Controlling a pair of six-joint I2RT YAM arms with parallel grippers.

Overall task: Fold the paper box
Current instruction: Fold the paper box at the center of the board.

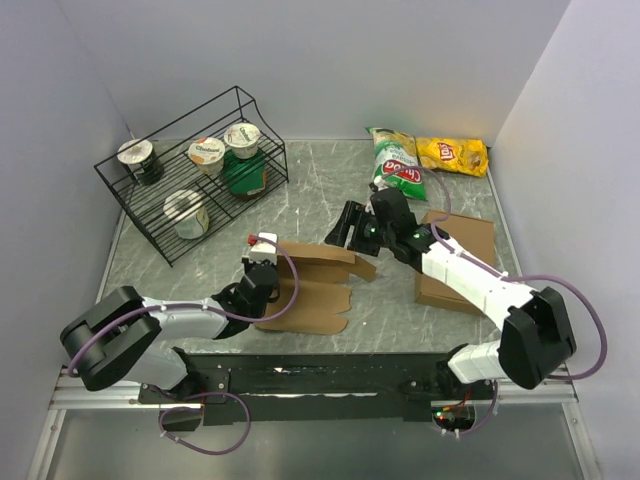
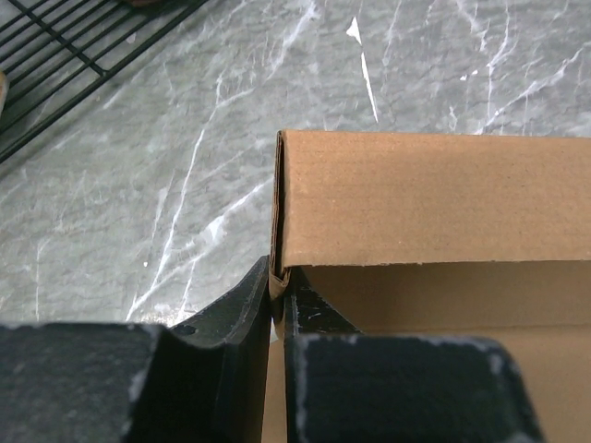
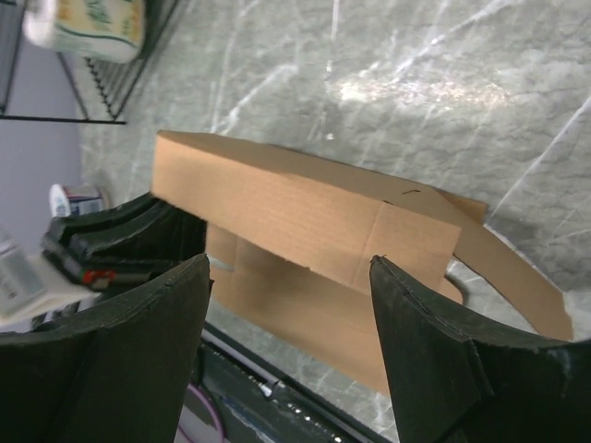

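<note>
Two grippers: left gripper [image 2: 277, 293] pinches the one paper box [image 2: 416, 198], right gripper [image 3: 288, 269] spread above it.

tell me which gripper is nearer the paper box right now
Left. The left gripper is shut on the paper box at its left edge; the right gripper is open, poised over the box's far right corner without gripping it.

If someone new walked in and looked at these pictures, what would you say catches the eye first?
The brown paper box, half folded at the middle of the table, draws the eye, with the left claw pinched shut on its raised corner and the right claw open at its far edge. Next comes the black wire rack of yogurt cups at the far left.
</note>
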